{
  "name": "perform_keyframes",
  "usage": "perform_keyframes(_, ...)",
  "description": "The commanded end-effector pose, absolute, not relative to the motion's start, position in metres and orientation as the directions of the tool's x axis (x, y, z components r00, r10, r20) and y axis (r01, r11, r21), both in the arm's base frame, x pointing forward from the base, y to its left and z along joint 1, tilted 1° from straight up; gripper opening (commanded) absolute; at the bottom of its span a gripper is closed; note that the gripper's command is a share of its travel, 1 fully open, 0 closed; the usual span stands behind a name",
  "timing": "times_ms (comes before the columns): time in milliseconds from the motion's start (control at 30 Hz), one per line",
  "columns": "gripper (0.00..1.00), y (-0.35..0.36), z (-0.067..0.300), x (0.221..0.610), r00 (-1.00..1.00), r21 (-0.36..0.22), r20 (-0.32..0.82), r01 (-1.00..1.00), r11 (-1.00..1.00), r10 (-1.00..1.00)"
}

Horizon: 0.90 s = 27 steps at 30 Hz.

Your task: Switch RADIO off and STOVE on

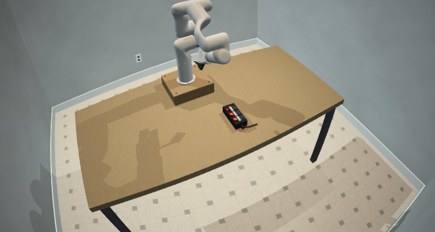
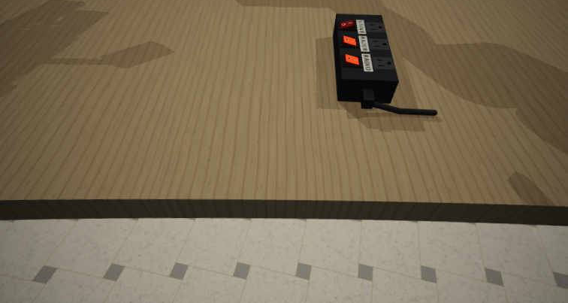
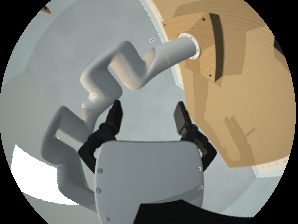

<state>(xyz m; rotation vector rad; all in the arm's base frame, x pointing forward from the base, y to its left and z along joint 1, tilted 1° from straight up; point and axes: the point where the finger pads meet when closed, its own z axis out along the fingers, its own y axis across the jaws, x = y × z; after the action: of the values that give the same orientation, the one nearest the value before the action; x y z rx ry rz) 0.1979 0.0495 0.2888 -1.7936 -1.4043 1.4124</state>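
Note:
The black power strip [image 1: 241,122] [image 2: 367,78] lies flat on the table, switches up, its cord end toward the table's front edge. The RADIO switch [image 1: 235,119] [image 2: 351,59], nearest the cord, glows orange. The middle switch [image 1: 231,114] [image 2: 349,40] also glows orange; its label is hard to read. The STOVE switch [image 1: 227,109] [image 2: 346,24], at the far end, is dark red and unlit. My gripper [image 1: 200,66] [image 3: 148,106] is open and empty, beside the arm's base and well away from the strip. In the wrist view its two black fingers stand wide apart.
The arm's base stands on a wooden block [image 1: 194,96] [image 3: 218,50] behind and left of the strip in the top view. A short black cord [image 1: 251,125] [image 2: 417,111] sticks out from the strip's near end. The table's front edge [image 2: 278,208] lies beyond it.

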Motion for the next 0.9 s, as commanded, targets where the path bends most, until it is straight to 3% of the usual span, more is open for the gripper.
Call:
perform_keyframes(0, 1.00, 0.0496, 0.2894, 0.1983, -0.046, -0.820, -0.435, 0.432, -0.375, 0.899)
perform_keyframes(533, 1.00, 0.0496, 0.2894, 0.1983, -0.046, -0.820, -0.435, 0.432, -0.375, 0.899)
perform_keyframes(567, 0.00, 0.0496, 0.2894, 0.1983, -0.046, -0.820, -0.435, 0.432, -0.375, 0.899)
perform_keyframes(867, 0.00, 0.0496, 0.2894, 0.1983, -0.046, -0.820, -0.435, 0.432, -0.375, 0.899)
